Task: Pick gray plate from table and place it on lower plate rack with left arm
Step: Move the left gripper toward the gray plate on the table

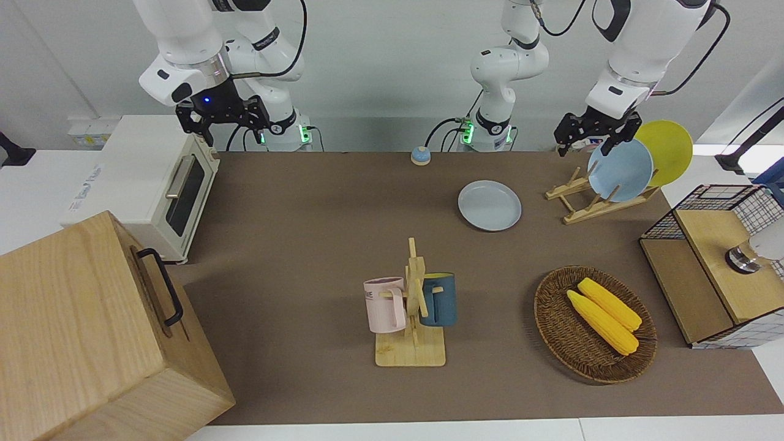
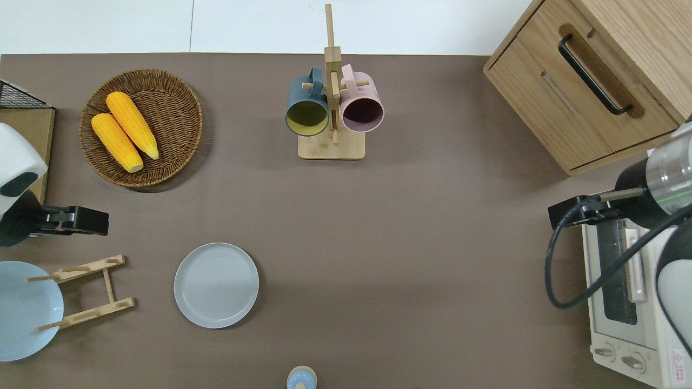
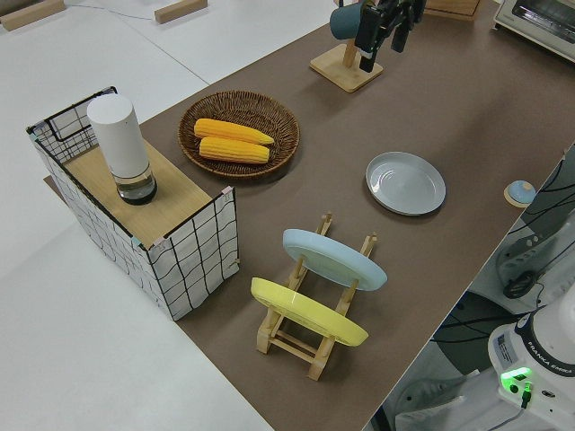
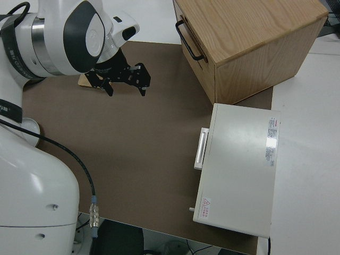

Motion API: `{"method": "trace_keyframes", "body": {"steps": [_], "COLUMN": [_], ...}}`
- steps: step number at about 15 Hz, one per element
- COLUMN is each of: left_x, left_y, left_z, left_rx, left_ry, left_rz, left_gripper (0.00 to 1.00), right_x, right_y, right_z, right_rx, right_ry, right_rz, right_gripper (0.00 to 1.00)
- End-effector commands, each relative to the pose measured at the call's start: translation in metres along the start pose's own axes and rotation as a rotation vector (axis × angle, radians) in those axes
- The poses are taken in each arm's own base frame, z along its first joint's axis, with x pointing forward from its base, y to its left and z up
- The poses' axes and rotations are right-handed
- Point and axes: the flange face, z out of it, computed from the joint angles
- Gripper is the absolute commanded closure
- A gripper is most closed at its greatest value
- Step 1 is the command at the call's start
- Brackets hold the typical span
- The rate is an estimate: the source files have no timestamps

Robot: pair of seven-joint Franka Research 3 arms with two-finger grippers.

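The overhead view cut off the yellow plate [image 3: 310,312] that the side view showed racked. The gray plate [image 2: 216,284] lay on the tabletop [image 2: 411,227]. The left hand [image 1: 589,136] hung fingers apart; the right arm was parked.

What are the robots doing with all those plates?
Nothing is being held right now. The gray plate lies flat on the table, beside the lower plate rack, which already carries a sky-blue plate and a yellow plate. The left gripper hangs empty over the table near the rack. The right arm is parked.
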Motion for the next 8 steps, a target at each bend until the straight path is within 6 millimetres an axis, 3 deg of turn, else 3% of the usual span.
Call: {"method": "trace_keyframes", "body": {"steps": [1, 8], "left_x": [0.0029, 0.0002], "left_y": [0.0113, 0.0104], "left_z": [-0.0041, 0.0047], "left_rx": [-0.023, -0.029], "left_ry": [-0.002, -0.043], "left_rz": [0.008, 0.003], "left_gripper": [0.01, 0.01], "right_x": [-0.0022, -0.0022], "right_y": [0.0029, 0.0021], "right_z": [-0.0033, -0.0033], "right_rx": [-0.006, -0.006], "right_ry": [-0.002, -0.002], "right_rz": [0.017, 0.016], "right_gripper": [0.017, 0.017]}}
